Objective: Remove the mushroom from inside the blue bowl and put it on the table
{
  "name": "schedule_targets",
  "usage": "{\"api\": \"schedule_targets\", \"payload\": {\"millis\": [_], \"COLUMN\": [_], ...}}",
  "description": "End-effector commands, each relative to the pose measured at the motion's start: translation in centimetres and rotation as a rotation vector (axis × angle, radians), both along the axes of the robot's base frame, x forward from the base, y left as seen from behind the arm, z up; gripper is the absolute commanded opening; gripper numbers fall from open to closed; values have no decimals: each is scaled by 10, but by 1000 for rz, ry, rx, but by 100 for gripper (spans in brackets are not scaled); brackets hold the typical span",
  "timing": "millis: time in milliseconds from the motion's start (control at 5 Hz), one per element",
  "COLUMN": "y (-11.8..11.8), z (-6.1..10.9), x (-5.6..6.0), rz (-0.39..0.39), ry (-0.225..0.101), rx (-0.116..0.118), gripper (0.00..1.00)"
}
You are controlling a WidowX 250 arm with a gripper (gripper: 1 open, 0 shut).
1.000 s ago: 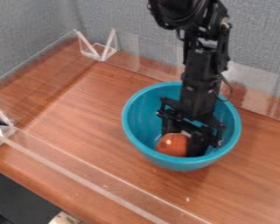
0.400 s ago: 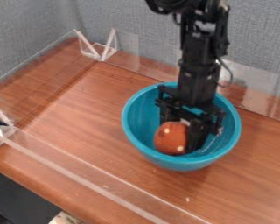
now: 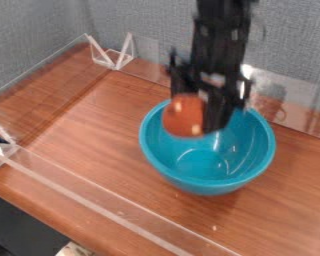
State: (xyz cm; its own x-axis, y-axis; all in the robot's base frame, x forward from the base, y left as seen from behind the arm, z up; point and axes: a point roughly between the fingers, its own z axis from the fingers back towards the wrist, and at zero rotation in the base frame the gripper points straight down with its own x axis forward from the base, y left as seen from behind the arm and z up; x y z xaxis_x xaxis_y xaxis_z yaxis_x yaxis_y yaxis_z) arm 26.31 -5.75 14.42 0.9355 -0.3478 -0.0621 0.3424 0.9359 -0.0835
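The mushroom [image 3: 187, 114], with its orange-brown cap showing, hangs in the air above the blue bowl [image 3: 210, 165], over the bowl's left rim. My gripper [image 3: 191, 108] points straight down and is shut on the mushroom, its black fingers [image 3: 178, 80] on either side of the cap. The picture of the arm is motion-blurred. The teal-blue bowl stands on the wooden table [image 3: 83, 120] right of centre, and its inside shows nothing in it. The mushroom's stem is hidden.
Low clear acrylic walls edge the table: one along the front [image 3: 83, 200], one at the back [image 3: 109, 50]. A grey cloth backdrop stands behind. Bare wood lies left of and in front of the bowl.
My gripper has risen out of the bowl with the mushroom in it. The mushroom was low inside the bowl a second ago and is above the rim now.
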Motion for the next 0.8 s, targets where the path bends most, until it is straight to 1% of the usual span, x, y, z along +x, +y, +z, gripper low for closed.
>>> {"api": "schedule_targets", "payload": {"millis": [0, 200, 400, 600], "y": [52, 102, 119, 112], "z": [52, 48, 15, -15], "x": [-9, -28, -49, -63], "rz": [143, 325, 311, 260], "ry": [-163, -157, -114, -80], "rx": [35, 72, 104, 131], "gripper": [0, 0, 0, 0]}}
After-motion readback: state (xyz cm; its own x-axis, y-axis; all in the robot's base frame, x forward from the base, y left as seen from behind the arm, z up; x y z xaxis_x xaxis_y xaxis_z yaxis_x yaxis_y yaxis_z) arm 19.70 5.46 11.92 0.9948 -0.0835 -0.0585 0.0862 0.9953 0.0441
